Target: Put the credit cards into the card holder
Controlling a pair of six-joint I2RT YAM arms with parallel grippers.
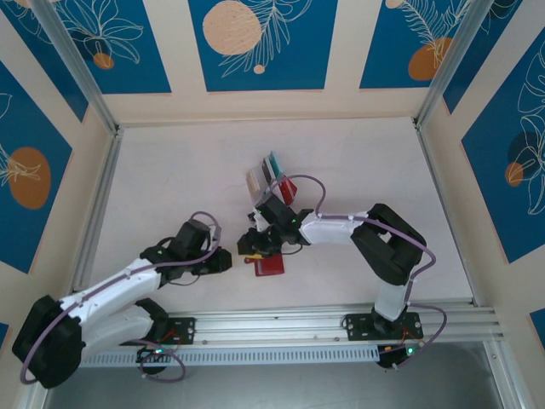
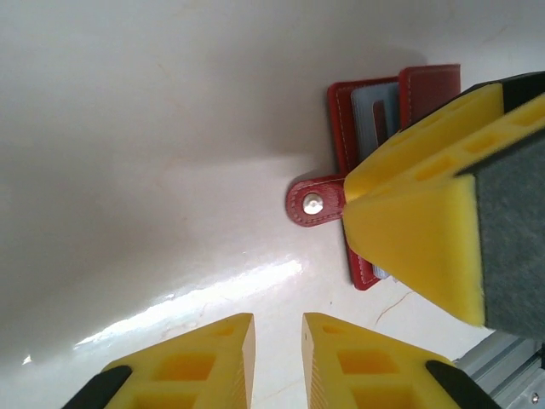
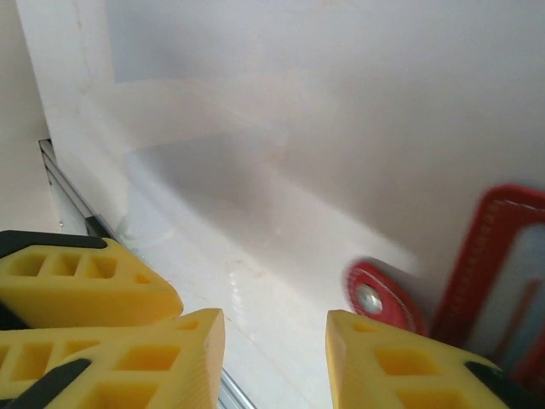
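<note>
The red card holder lies open on the white table at lower centre of the top view. The right gripper hangs just above it in the frame, and the left gripper sits just to its left. In the left wrist view, the holder's snap tab points left. The left gripper's 2 yellow fingers stand narrowly apart with nothing between them. The right gripper's fingers are moderately spread and empty. The credit cards stand in a row at centre, above the right gripper.
</note>
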